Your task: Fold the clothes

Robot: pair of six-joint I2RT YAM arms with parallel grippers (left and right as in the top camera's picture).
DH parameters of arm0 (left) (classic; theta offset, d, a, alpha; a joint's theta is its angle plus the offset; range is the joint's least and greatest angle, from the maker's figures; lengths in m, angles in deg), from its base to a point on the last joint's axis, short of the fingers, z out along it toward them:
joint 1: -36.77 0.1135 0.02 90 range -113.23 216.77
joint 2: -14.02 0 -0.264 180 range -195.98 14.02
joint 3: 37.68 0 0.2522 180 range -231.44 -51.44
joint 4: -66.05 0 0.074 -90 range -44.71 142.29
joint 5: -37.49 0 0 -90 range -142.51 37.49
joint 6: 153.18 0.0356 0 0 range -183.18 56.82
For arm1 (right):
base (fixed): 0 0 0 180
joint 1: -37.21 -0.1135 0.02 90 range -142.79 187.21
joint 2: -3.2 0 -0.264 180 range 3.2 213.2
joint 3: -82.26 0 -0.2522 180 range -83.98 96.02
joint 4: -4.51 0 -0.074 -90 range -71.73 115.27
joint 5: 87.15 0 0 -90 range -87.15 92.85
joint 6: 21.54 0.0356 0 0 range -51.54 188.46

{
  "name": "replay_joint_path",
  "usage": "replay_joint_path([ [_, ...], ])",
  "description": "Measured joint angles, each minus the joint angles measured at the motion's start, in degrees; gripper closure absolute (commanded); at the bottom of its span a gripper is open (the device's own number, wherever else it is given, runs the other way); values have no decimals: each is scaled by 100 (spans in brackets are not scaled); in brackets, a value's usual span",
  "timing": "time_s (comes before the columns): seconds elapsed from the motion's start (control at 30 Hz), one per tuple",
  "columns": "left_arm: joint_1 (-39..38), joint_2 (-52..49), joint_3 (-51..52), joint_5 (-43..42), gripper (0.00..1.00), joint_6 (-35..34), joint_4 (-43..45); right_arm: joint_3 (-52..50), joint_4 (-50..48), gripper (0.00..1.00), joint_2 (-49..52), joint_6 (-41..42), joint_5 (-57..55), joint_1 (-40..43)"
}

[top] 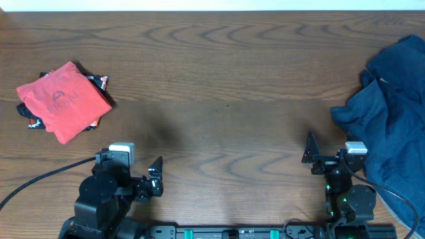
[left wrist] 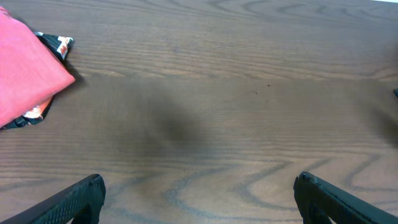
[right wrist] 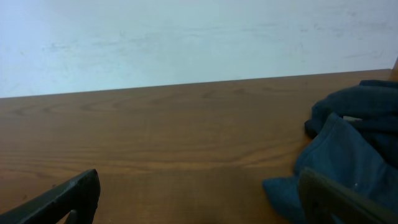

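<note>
The coral-red T-shirt lies folded at the table's far left, on top of a small black bundle with white and orange lettering. In the left wrist view the red shirt is at the upper left, with the black bundle poking out beside it. The dark navy garment lies crumpled at the right edge; in the right wrist view it is at the right. My left gripper is open and empty over bare wood. My right gripper is open and empty, its right finger beside the navy cloth's edge.
The wooden table stretches between the two garments. A black cable runs from the left arm's wrist camera to the front left. A pale wall stands beyond the table's far edge.
</note>
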Motion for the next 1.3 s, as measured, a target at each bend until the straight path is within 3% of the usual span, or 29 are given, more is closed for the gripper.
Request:
replay_joint_path([
  [0.53, 17, 0, 0, 4, 2, 11, -50, 0, 0, 1, 0, 0, 0, 0],
  [0.8, 1019, 184, 376, 26, 2, 151, -92, 0, 0, 1, 0, 0, 0, 0],
  [1.13, 1631, 1816, 2789, 37, 2, 157, 2140, 0, 2, 1, 0, -4, 13, 0],
  [1.3, 1657, 1950, 3635, 20, 2, 208, 3967, 0, 2, 1, 0, -17, 15, 0],
])
